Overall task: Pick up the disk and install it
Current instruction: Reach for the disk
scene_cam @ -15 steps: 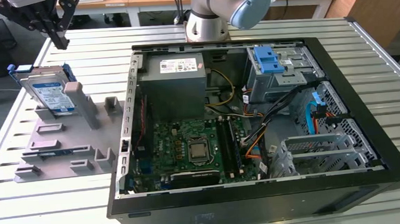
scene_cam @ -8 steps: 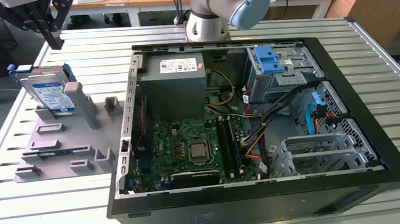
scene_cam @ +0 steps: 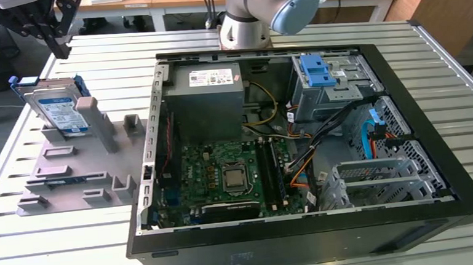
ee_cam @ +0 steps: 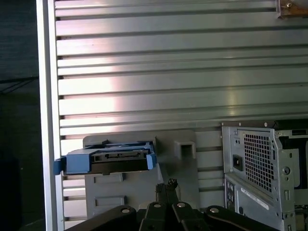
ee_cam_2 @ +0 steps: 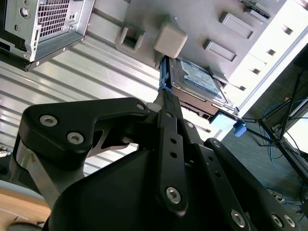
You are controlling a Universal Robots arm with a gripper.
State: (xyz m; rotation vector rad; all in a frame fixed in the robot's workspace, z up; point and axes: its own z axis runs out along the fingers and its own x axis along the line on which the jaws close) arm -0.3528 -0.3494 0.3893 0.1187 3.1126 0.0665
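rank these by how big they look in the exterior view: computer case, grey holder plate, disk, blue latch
Largest to smallest:
1. computer case
2. grey holder plate
3. disk, standing on edge in the plate
4. blue latch, inside the case

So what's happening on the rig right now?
The arm's pincer hangs shut near the disk, not touching it. The disk stands on edge in a grey holder on the slatted table, at the exterior view's left of the open computer case. The disk is not yet picked up or installed.
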